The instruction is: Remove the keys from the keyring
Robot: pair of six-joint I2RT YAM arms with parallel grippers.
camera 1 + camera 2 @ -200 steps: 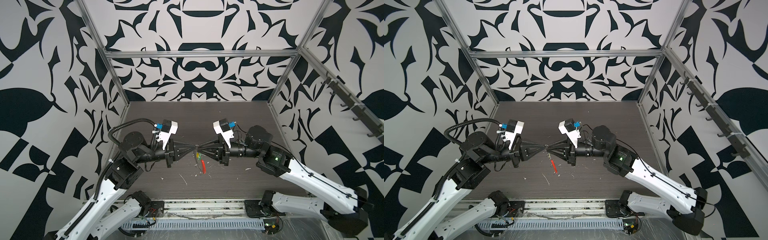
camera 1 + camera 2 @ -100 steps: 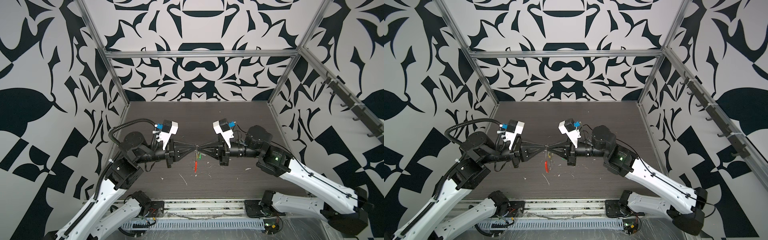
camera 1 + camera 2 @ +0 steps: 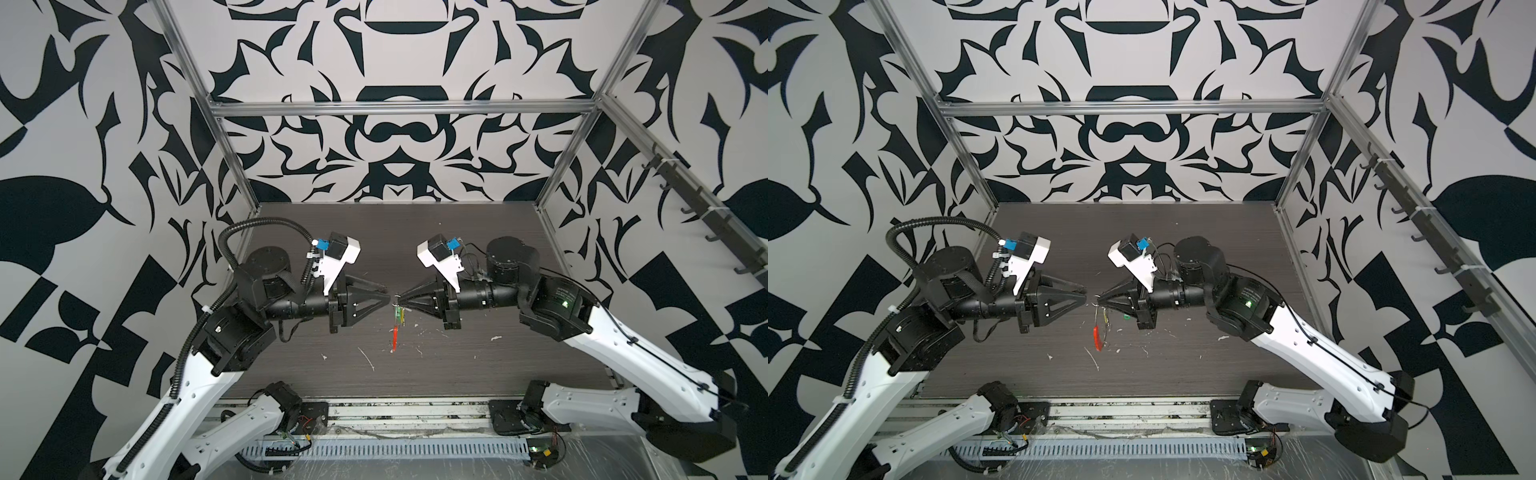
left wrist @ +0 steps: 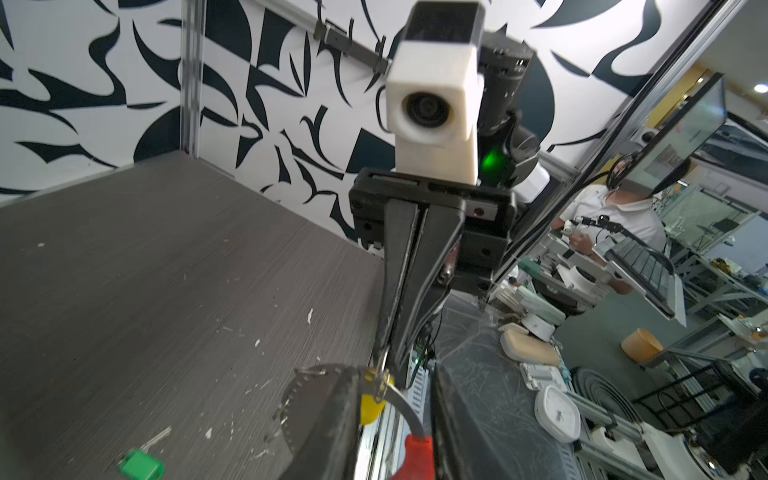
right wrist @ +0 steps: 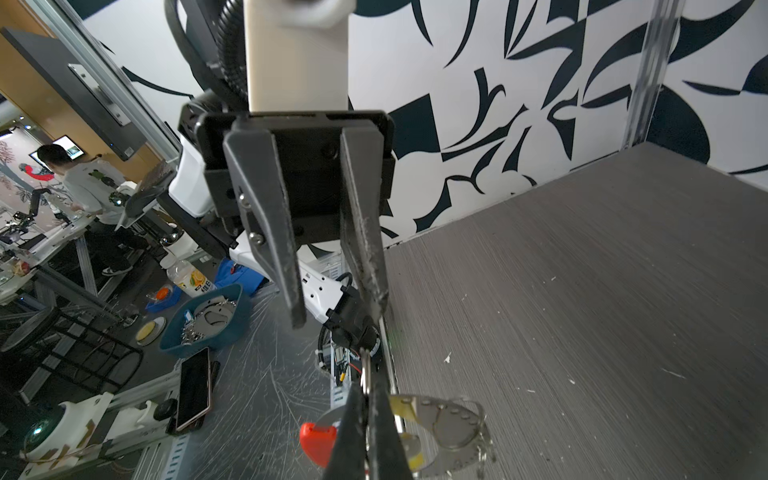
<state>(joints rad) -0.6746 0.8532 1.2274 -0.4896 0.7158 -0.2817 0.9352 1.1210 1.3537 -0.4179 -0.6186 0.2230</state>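
- The right fingers (image 3: pixel 398 297) (image 4: pixel 384 353) are clenched on a small silver ring at the top of the keyring (image 3: pixel 395 336) (image 3: pixel 1097 337), which hangs from them above the middle of the table (image 3: pixel 457 374)
- The red sleeve (image 4: pixel 419 453) (image 5: pixel 318 440) sits at the low end of the hanging loop; whether it touches the table I cannot tell
- The left fingers (image 3: pixel 376 300) are spread apart and hold nothing; their tips face the right fingers, just beside the pinched ring
- The yellow key (image 4: pixel 371 405) is on the keyring, just below the grip
- The green key (image 3: pixel 1124 318) (image 4: pixel 140 464) lies flat on the table near its middle, apart from the keyring, under the right arm's fingers
- White flecks (image 3: pixel 368 361) lie scattered toward the table's front edge
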